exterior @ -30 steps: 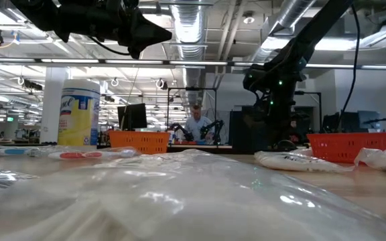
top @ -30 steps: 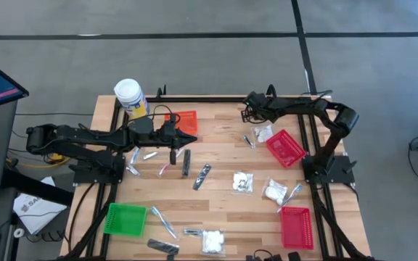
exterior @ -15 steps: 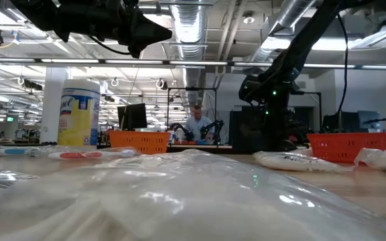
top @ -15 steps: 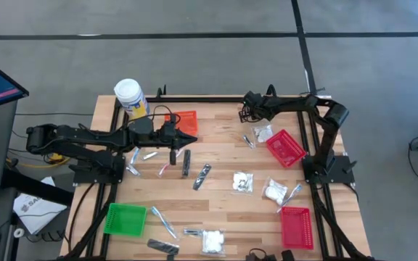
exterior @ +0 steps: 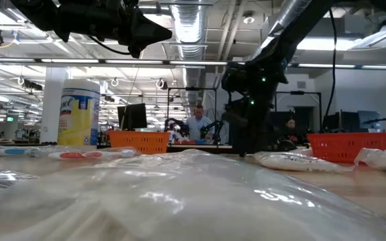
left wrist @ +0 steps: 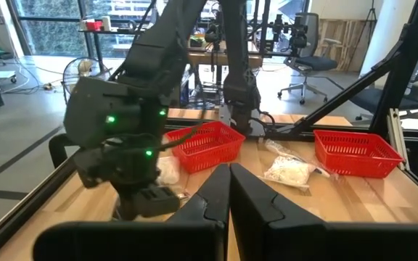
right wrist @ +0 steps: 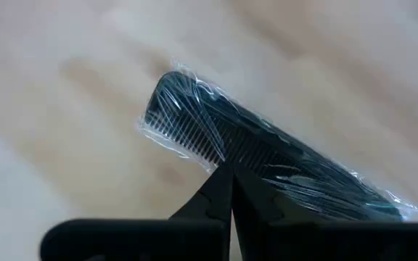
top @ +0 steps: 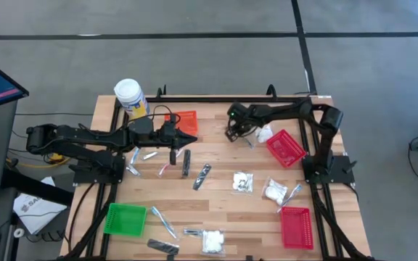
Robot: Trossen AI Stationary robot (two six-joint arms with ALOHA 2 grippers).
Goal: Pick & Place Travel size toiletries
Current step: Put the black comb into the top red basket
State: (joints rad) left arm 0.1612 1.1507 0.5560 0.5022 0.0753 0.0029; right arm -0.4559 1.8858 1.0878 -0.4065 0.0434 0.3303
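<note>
Toiletries lie scattered over the tabletop (top: 216, 196): white packets, dark sachets, thin sticks. One of them, a dark comb in clear wrap (right wrist: 267, 156), is held off the wood by the right tool (right wrist: 227, 177), whose fingers are pressed together on the wrap. In the overhead view that tool (top: 232, 133) hangs beside a red basket (top: 285, 147) (a white packet (top: 264, 133) lies between them). The left tool (top: 192, 140), also pressed together, hovers near the orange basket (top: 187, 118).
</note>
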